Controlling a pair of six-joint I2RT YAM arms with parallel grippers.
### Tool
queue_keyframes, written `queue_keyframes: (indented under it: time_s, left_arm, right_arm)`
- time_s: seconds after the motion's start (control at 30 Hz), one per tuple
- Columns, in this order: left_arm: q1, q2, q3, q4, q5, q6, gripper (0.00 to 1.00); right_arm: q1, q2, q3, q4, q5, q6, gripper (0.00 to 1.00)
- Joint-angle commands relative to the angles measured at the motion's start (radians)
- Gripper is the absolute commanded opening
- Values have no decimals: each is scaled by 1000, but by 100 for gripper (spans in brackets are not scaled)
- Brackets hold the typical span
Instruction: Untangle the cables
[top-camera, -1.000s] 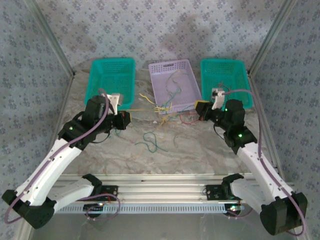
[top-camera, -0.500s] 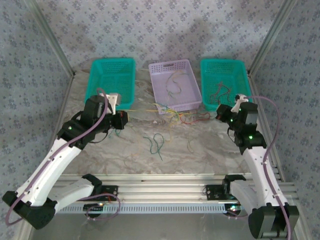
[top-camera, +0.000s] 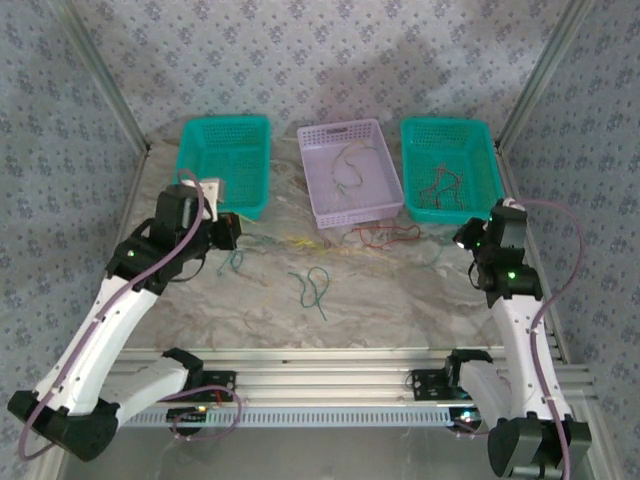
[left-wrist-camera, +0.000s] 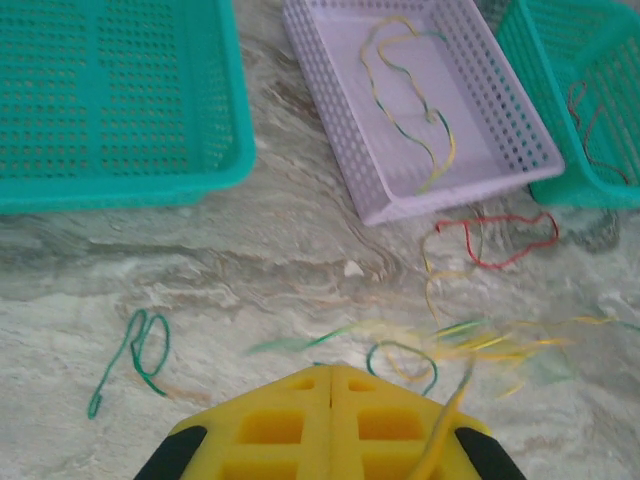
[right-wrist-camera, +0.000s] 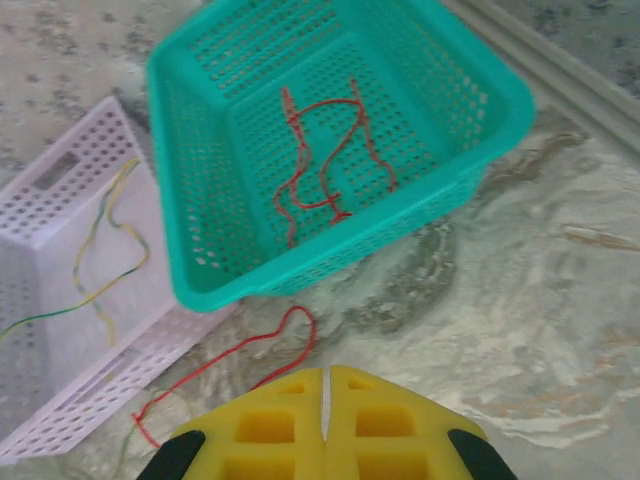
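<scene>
Overhead, three perforated plastic baskets line the far side of the marble-patterned table (top-camera: 400, 310): a teal basket (top-camera: 228, 122) at 11 o'clock, a lilac basket (top-camera: 340, 126) at 12 and a second teal basket (top-camera: 445, 123) at 1. The lilac one holds a wavy yellow-and-green strand (left-wrist-camera: 429, 116); the 1 o'clock basket holds kinked red strands (right-wrist-camera: 300, 140). The other cables (top-camera: 315, 285) lie loose on the table: a thin red wire (left-wrist-camera: 497, 264) just before the lilac basket's near wall, a yellow tangle (left-wrist-camera: 500, 345) too blurred to separate, and slim green loops (left-wrist-camera: 140, 350) towards 9 o'clock in the left wrist view. The left gripper (left-wrist-camera: 331, 385) has its blocky yellow fingers pressed together; a blurred yellow strand crosses one finger, and whether it is pinched cannot be told. The right gripper (right-wrist-camera: 325, 388) is likewise clenched, with nothing visibly between its fingers, hovering near the second teal basket's front. Both wrist views cut the baskets off at the frame edges.
</scene>
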Motion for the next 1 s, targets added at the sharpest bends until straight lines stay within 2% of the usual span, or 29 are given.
queue_keyframes:
  time_s: [0.0, 0.1, 0.17, 0.43, 0.53, 0.6, 0.7, 0.87, 0.97]
  left_arm:
    - [37, 12, 51, 17, -4, 26, 0]
    - [53, 35, 77, 39, -16, 36, 0]
    - [54, 68, 84, 65, 39, 21, 0]
    - [50, 145, 124, 99, 106, -14, 0]
    - [50, 141, 111, 91, 95, -4, 0]
    - [50, 126, 89, 86, 90, 5, 0]
    - [50, 91, 40, 87, 93, 11, 0]
    - [47, 15, -54, 101, 139, 23, 0]
    - [44, -23, -95, 112, 157, 31, 0]
  right_arm:
    - [-9, -12, -6, -15, 79, 16, 0]
    - [-7, -28, 1, 17, 76, -1, 0]
    - [3, -28, 4, 57, -12, 2, 0]
    - [154, -17, 139, 50, -37, 2, 0]
    - [210, 34, 209, 50, -114, 3, 0]
    - [268, 100, 268, 54, -167, 2, 0]
    - [389, 232, 380, 57, -179, -43, 0]
    - [531, 519, 677, 53, -215, -100, 0]
    - [581, 726, 889, 31, -258, -105, 0]
